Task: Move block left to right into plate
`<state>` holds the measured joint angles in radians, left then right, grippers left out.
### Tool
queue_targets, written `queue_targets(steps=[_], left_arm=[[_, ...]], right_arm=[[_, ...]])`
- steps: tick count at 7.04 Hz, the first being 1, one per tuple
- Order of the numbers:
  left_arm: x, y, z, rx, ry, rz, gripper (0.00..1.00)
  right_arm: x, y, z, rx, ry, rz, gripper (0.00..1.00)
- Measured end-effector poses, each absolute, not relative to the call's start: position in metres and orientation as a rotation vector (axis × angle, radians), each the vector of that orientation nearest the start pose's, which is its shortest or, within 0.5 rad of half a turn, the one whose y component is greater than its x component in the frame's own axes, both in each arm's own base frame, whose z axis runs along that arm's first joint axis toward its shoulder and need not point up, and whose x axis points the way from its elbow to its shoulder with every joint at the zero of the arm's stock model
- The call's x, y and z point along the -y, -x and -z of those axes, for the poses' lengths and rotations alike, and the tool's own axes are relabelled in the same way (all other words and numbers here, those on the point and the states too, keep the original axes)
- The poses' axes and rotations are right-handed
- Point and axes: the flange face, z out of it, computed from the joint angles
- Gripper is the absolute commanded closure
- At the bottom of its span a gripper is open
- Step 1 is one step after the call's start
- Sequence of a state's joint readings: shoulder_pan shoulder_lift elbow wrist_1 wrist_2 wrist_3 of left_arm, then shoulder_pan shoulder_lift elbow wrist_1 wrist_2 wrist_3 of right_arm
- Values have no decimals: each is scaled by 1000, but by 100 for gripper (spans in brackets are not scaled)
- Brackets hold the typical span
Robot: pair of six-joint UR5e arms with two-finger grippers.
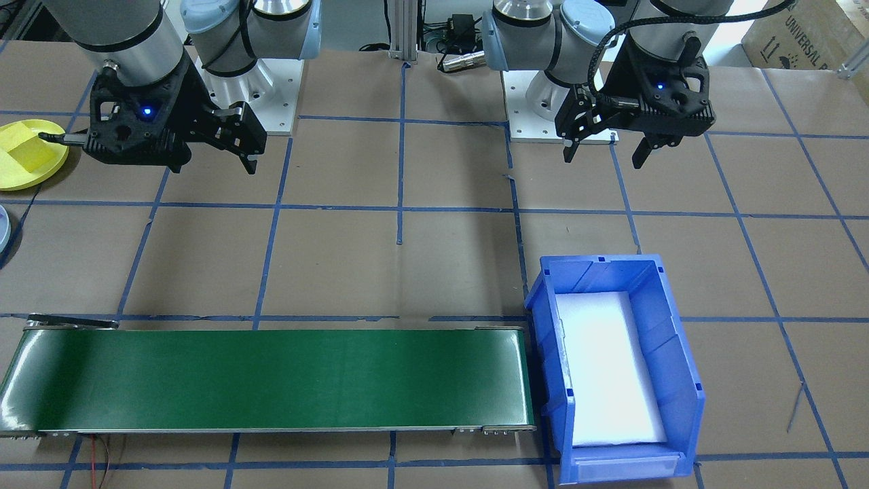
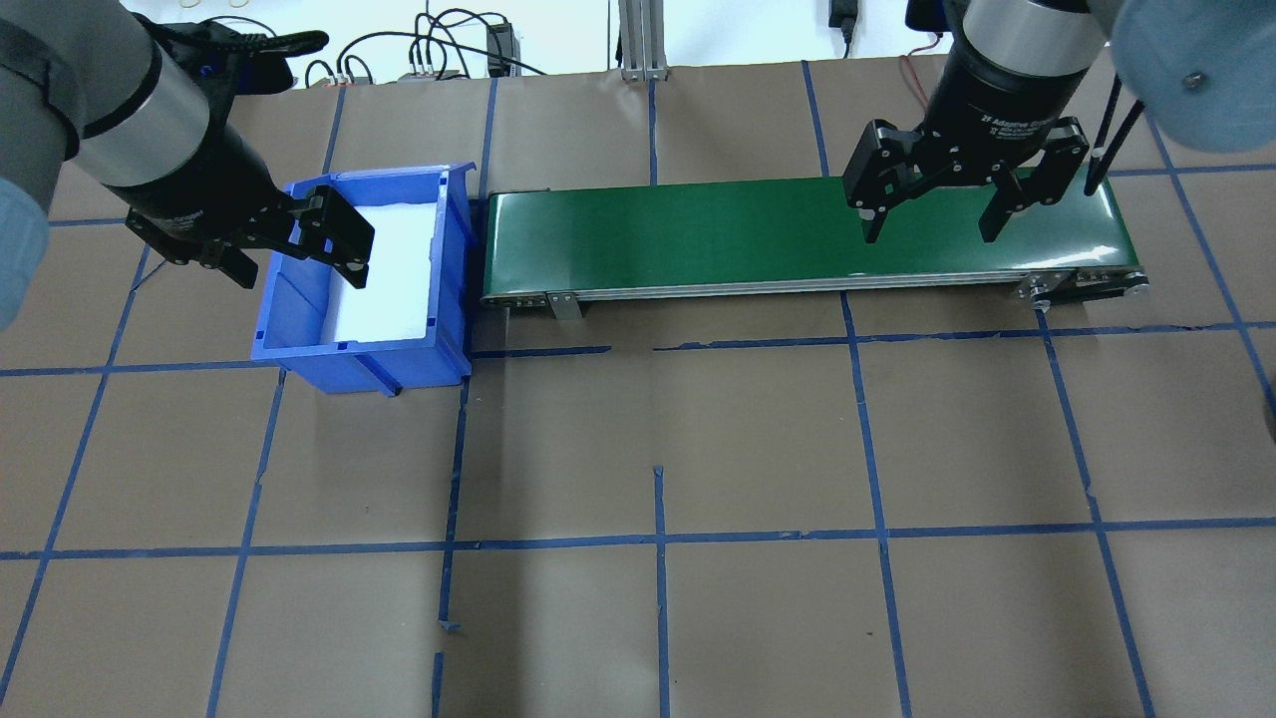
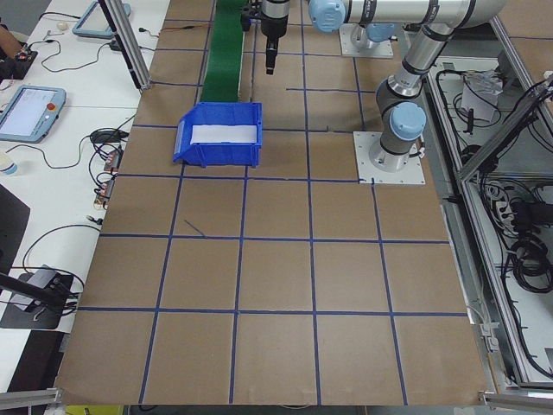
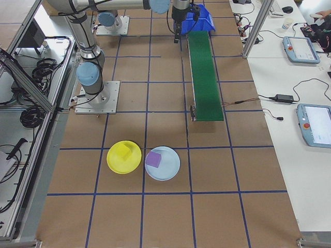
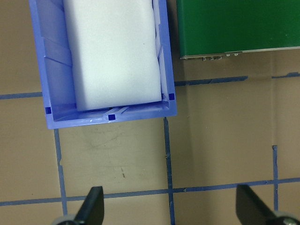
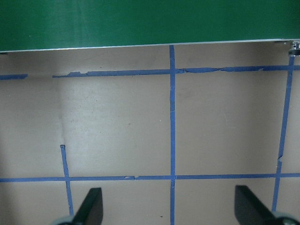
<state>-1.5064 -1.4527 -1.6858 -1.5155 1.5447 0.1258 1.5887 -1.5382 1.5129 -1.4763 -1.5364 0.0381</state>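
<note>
The blue bin [image 1: 614, 360] holds no block; both claws, left [image 1: 606, 144] and right [image 1: 237, 139], hang wide, so I'd wait above the belt [image 1: 271, 380].

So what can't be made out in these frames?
- Yellow plate: front view crops it at the left edge, and the right claw body covers its rim.
- Blue plate: only a sliver in the front view.
- Bin: left claw hides its upper-left part overhead.
- Both plates fall outside the overhead view.
</note>
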Motion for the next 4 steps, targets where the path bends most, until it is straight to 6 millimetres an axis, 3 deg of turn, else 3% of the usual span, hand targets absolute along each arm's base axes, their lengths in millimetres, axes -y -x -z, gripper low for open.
queue_targets(steps=[4], left_arm=[[455, 107, -492, -3159, -98, 96, 0]], right_arm=[[490, -151, -503, -3099, -246, -85, 0]])
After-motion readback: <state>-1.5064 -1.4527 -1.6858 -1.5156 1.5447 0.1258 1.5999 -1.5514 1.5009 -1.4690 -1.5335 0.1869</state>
